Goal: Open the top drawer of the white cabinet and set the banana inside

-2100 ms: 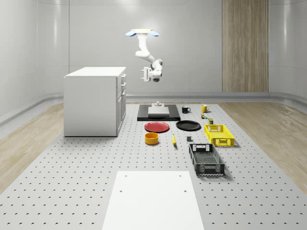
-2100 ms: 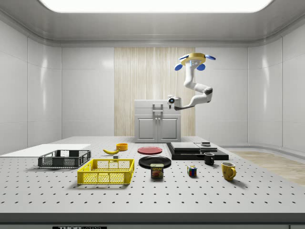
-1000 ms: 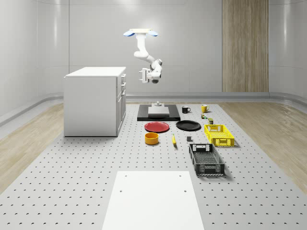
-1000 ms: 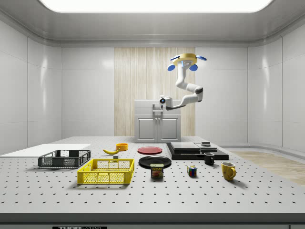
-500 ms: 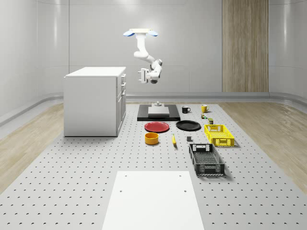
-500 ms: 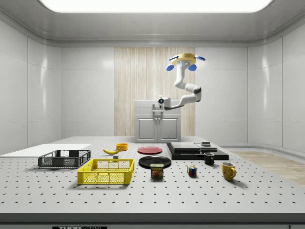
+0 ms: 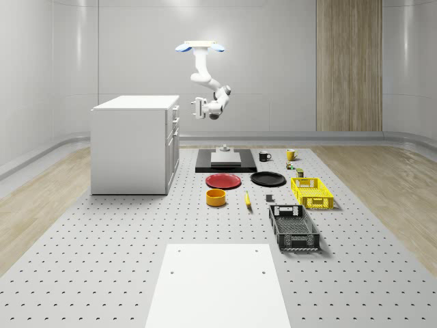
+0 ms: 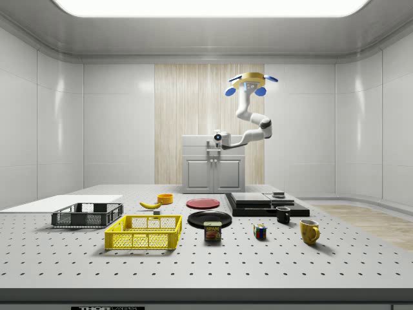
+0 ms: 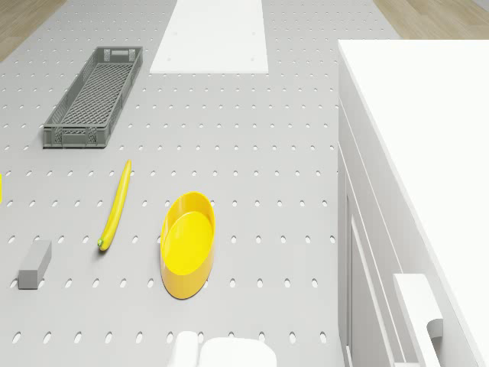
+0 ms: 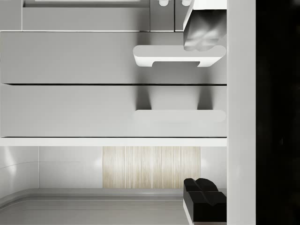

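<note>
A white-walled room with a wood-panelled strip is shown, and a grey perforated table (image 7: pixel 102 260) carries the working things. The white cabinet (image 7: pixel 133 143) stands on the whole-scene view's left, its drawer fronts turned toward the whole-scene view's right, where the drone (image 7: pixel 201 47) is seen hovering in the air just off that face, above the table and higher than the cabinet top. The arm is bent down and toward the cabinet, so that the gripper (image 7: pixel 196 107) is held level with the top drawer (image 10: pixel 112 110) and is pointed at it, near the front but not touching it. In the wrist view the drawer's handle (image 10: pixel 180 116) is seen as a long bar lying across the gripper's line of approach, with one finger (image 10: pixel 205 32) on one side of it and the other on the far side; the fingers are thus held apart, with nothing between them. The coming move is judged to be a short straight advance onto that bar, the drawer being shut. The banana (image 7: pixel 247 199) lies on the table well apart from the gripper, between the orange bowl (image 7: pixel 216 197) and the dark crate (image 7: pixel 293 227), its long axis running along the drawer face.
</note>
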Available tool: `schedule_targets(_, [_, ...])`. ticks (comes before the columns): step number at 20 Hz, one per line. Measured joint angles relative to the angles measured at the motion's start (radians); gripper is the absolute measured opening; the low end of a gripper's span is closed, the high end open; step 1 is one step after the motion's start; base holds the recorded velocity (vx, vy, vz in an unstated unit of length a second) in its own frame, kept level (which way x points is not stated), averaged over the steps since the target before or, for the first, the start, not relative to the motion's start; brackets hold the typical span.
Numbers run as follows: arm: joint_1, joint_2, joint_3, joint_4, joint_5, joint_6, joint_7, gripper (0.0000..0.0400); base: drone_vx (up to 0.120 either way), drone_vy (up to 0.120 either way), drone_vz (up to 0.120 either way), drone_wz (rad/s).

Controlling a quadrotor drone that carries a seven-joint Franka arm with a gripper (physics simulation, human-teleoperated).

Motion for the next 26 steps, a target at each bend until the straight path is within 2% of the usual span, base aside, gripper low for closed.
schedule_targets(7, [0.034, 0.026, 0.072, -0.035, 0.082, 0.086, -0.031, 0.0400, 0.000, 0.000, 0.000, 0.000])
schedule_targets(14, [0.077, 0.066, 0.145, -0.055, 0.178, 0.170, -0.072, 0.0400, 0.000, 0.000, 0.000, 0.000])
schedule_targets(22, [0.116, 0.121, 0.211, -0.056, 0.279, 0.236, -0.120, 0.0400, 0.000, 0.000, 0.000, 0.000])
schedule_targets(26, [0.128, 0.148, 0.238, -0.052, 0.323, 0.256, -0.142, 0.0400, 0.000, 0.000, 0.000, 0.000])
